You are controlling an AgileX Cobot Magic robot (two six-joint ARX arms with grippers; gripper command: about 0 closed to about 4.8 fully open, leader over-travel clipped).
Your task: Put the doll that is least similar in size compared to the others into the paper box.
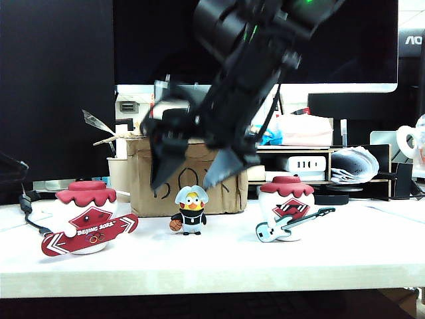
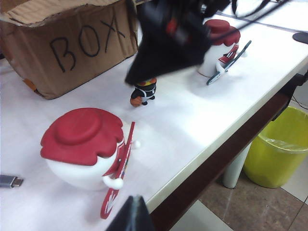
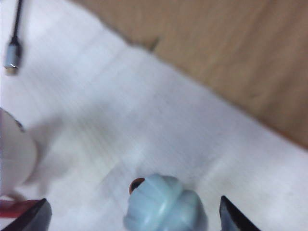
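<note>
Approach step under way: right gripper (image 1: 189, 174), jaws wide apart and empty, hangs above the small doll (image 1: 191, 210) standing mid-table before the paper box (image 1: 143, 179), needing descent and closure; left gripper (image 2: 131, 215) shut and empty.

The black right arm (image 1: 252, 60) slants down from the upper part of the exterior view, blurred. Its black two-finger right gripper (image 1: 192, 169) hangs just above the tiny white-haired, yellow-faced doll (image 1: 191, 210), fingers spread wide to either side, touching nothing. Of the left gripper (image 2: 131, 216), only the dark fingertips show; it is shut and empty.
</note>
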